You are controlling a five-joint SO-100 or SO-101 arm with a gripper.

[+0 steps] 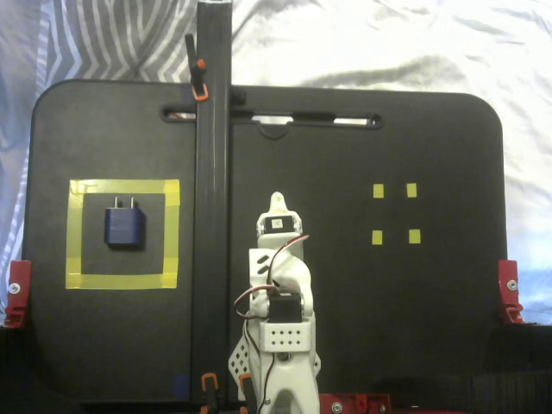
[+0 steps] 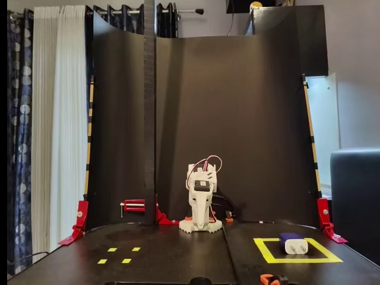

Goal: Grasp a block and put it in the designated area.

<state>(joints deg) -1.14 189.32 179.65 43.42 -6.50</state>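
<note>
The dark-blue block [image 1: 123,226] lies flat inside the designated area [image 1: 122,187], a square of wide yellow tape at the left of one fixed view, with its two prongs pointing to the far edge. From the front fixed view the block [image 2: 293,243] sits within the yellow outline [image 2: 297,260] at the right. My gripper [image 1: 276,201] is folded back over the white arm's base at the board's middle, well apart from the block. Its jaws look shut, with nothing held. The front fixed view shows the gripper [image 2: 200,223] pointing down at the base.
A long black bar lies between the arm and the yellow square. A group of tiny yellow tape squares [image 1: 378,191] marks the board's other side. Red clamps [image 1: 17,291] [image 1: 509,289] hold the board's corners. A curved black backdrop [image 2: 237,119] rises behind the arm.
</note>
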